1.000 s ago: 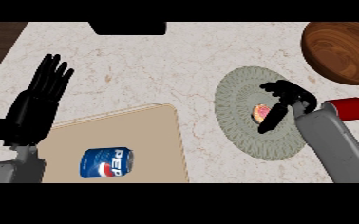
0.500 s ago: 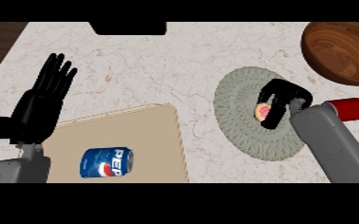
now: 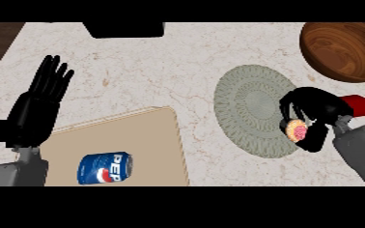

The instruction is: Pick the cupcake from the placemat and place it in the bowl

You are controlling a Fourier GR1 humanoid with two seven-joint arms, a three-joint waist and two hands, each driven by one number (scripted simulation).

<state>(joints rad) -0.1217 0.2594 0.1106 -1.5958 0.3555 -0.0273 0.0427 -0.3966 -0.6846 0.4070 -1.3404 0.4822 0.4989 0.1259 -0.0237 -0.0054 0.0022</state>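
Observation:
The cupcake [image 3: 295, 131], pink-topped with a pale rim, sits inside my right hand [image 3: 314, 112], whose black fingers curl round it at the right edge of the round grey-green placemat [image 3: 251, 108]. Whether it is clear of the mat I cannot tell. The brown wooden bowl [image 3: 335, 49] stands at the upper right, beyond the mat and apart from the hand. My left hand [image 3: 37, 107] rests open at the far left, fingers straight and pointing up.
A tan cutting board [image 3: 135, 145] lies at the lower left with a blue Pepsi can [image 3: 105, 168] lying on it. A red object [image 3: 351, 101] shows just behind my right hand. A black object [image 3: 125, 29] sits at the counter's far edge.
My right hand has closed round the cupcake and drawn it rightward from the mat's middle to its right edge. The left hand has barely shifted.

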